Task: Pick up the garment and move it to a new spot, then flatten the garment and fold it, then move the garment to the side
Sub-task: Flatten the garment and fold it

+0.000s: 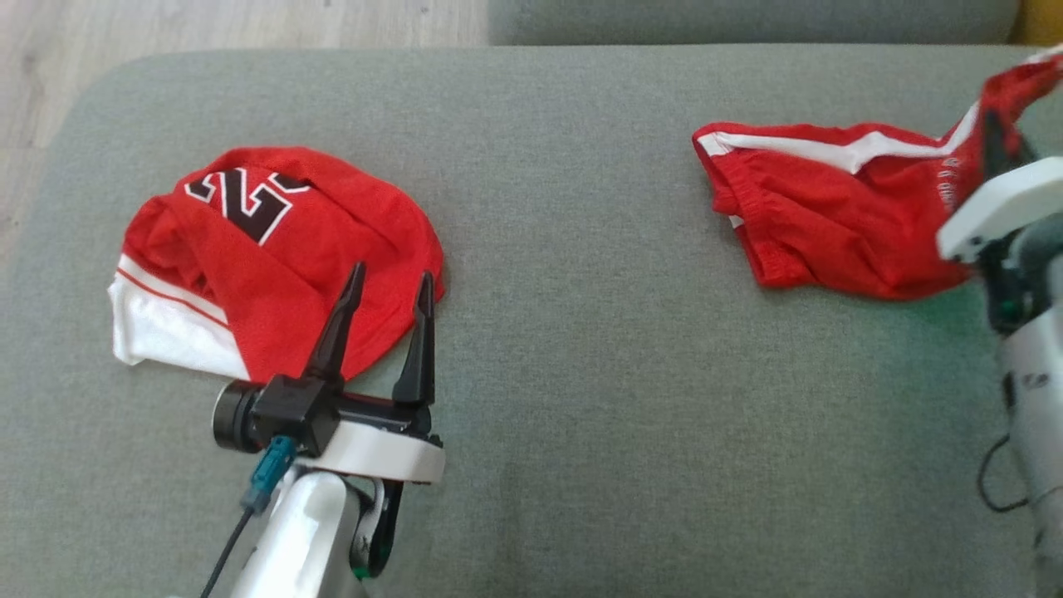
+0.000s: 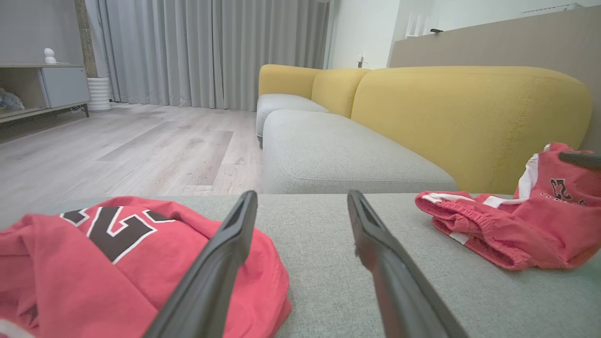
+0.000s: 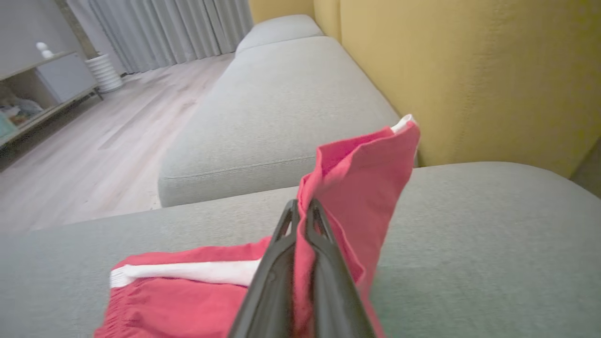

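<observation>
- Head view, left: the left gripper [image 1: 393, 272] hangs with its two dark fingers spread wide and nothing between them. Its tips are over the near edge of a crumpled red mesh jersey [image 1: 274, 249] with a black, white-edged number and a white hem. Whether they touch the cloth cannot be told. The jersey lies on the left part of a broad grey-green fabric seat cushion [image 1: 565, 374].
- Head view, far right: the right gripper [image 1: 993, 137] is clamped on one end of the red fabric shorts [image 1: 830, 216], which have a white side stripe. It holds that end up off the cushion while the gathered waistband end rests on the fabric (well apart from the jersey). A strip of pale wood floor [image 1: 208, 25] shows at top left.
- Left wrist view: the spread fingers frame bare cushion, with the jersey [image 2: 117, 263] low at the left. The shorts [image 2: 516, 230] lie at the right, their raised end beside a dark finger at the frame's edge. Behind them stand a mustard-yellow padded sofa back [image 2: 469, 122] and long grey curtains [image 2: 211, 51].
- Right wrist view: the right gripper [image 3: 303, 206] has its fingers pressed together on a fold of the shorts [image 3: 357, 188], and the red cloth rises in a peak past the tips. The white stripe and waistband trail down to the cushion at lower left, with the yellow back beyond.
</observation>
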### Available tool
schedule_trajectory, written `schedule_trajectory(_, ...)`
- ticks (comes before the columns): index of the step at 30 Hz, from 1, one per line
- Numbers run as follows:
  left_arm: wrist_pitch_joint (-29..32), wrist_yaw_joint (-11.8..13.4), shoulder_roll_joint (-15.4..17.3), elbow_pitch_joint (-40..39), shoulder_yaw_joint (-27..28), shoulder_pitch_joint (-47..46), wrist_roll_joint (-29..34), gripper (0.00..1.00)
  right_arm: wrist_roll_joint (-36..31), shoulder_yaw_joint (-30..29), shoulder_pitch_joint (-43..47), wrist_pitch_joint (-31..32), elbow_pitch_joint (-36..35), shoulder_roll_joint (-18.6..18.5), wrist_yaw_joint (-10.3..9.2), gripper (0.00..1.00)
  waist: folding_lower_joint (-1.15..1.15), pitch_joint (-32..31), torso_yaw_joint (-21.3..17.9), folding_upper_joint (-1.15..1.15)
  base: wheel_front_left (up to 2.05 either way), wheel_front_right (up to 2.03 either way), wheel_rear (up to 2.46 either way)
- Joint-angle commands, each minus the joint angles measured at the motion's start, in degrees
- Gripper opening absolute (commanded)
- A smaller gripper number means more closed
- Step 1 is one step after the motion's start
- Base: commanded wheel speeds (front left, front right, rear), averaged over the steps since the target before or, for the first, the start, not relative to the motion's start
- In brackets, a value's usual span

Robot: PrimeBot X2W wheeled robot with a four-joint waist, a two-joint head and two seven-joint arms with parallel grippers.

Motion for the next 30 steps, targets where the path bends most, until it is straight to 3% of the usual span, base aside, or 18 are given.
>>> schedule_trajectory(1,-0.3,0.4,0.5,-1.6,2.1,-0.4,0.5,1.00,1.7,2.6,0.0,0.1,-3.2,0.6,-0.04,0.00,0.01,-0.5,0.4,0.00,0.00,0.00,0.00)
schedule_trajectory(10,-0.3,0.2,0.5,-1.6,1.9,0.4,0.6,1.00,10.1,14.1,2.3,1.6,-10.1,1.2,-0.04,0.00,0.01,-0.8,2.4,0.00,0.00,0.00,0.00)
schedule_trajectory(18,-0.3,0.8,0.5,-1.6,1.3,0.4,-0.2,1.00,13.5,23.3,3.0,2.5,-11.6,1.0,-0.04,0.00,0.01,-0.4,4.5,0.00,0.00,0.00,0.00)
schedule_trajectory(30,-0.3,1.3,0.5,-1.7,0.7,-0.1,-1.0,1.00,17.1,36.8,3.1,4.3,-9.8,-2.3,-0.04,0.00,0.01,0.4,5.7,0.00,0.00,0.00,0.00)
